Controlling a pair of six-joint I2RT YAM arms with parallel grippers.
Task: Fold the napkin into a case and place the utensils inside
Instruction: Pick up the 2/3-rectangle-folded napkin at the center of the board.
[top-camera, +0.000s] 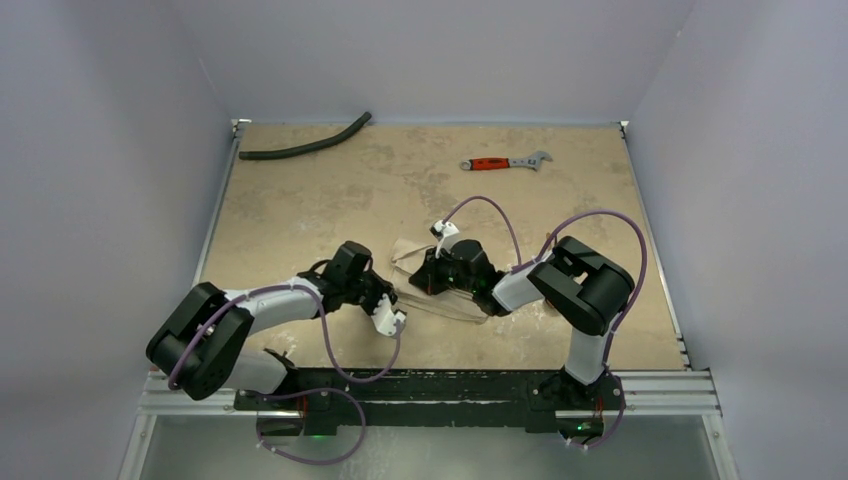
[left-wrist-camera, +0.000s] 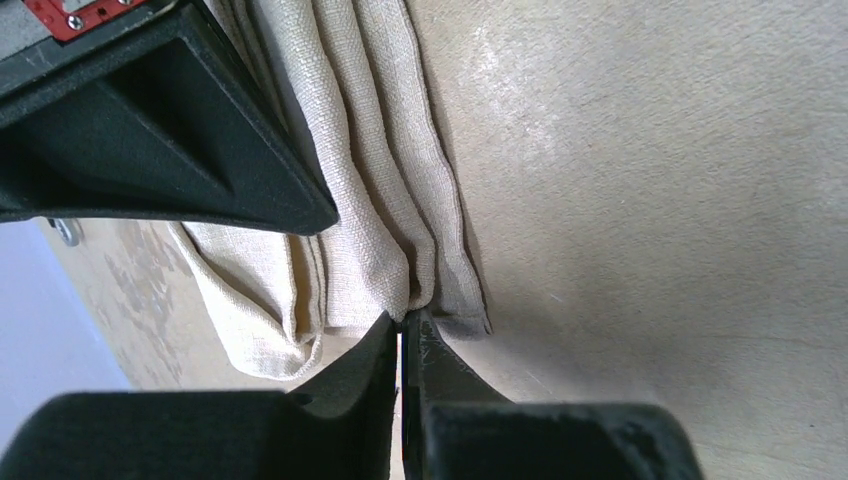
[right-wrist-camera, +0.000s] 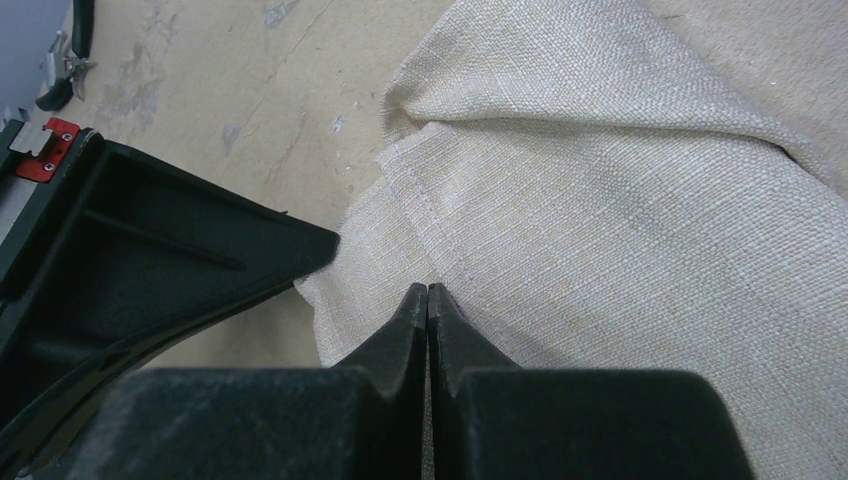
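The beige napkin (top-camera: 408, 248) lies bunched on the table between my two arms, partly under them. In the left wrist view the napkin (left-wrist-camera: 370, 150) shows several long pleats, and my left gripper (left-wrist-camera: 405, 325) is shut on the end of one fold at its near edge. My left gripper (top-camera: 395, 292) sits at the cloth's left side, my right gripper (top-camera: 428, 275) right beside it. In the right wrist view my right gripper (right-wrist-camera: 428, 290) is shut with its tips pinched on the napkin (right-wrist-camera: 600, 200) by a stitched hem. The utensils are out of view.
A curved black hose (top-camera: 305, 145) lies at the far left of the table. A red-handled wrench (top-camera: 505, 162) lies at the far right. Grey walls stand close on three sides. Each wrist view shows the other arm's black finger (left-wrist-camera: 150, 130), (right-wrist-camera: 150, 260) near the cloth.
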